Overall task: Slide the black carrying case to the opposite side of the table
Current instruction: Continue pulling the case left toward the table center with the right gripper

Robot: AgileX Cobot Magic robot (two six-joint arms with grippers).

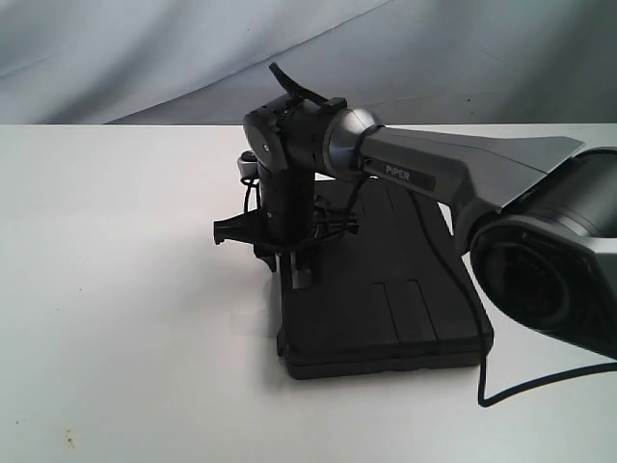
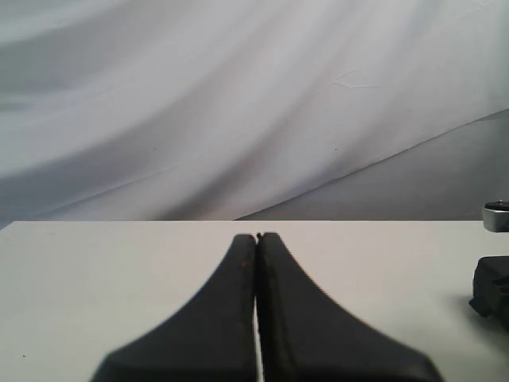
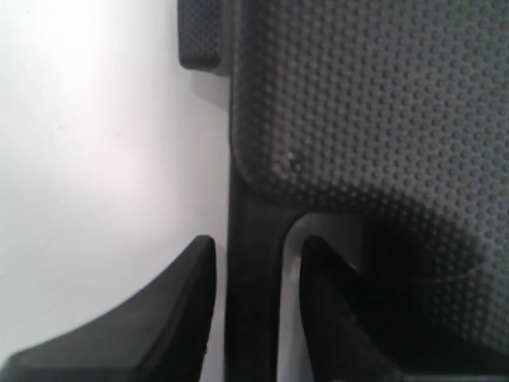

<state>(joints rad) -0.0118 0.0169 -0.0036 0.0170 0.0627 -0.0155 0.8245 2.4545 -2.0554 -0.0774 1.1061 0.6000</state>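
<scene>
The right claw (image 3: 258, 243) points straight down at one edge of the case (image 1: 386, 289), which lies flat on the white tabletop (image 1: 116, 289). Its fingers are set narrow and straddle the handle bar (image 3: 254, 318). One finger stands outside over the tabletop and the other is dropped into the cut-out slot, with a sliver of gap on either side, so nothing is clamped. Hooked like that, I reckon, the bar can be dragged sideways without any lifting. The rest of the case spreads away beyond the inner finger. The left claw (image 2: 257, 239) is pressed together on nothing, high over the tabletop, likely just keeping clear.
</scene>
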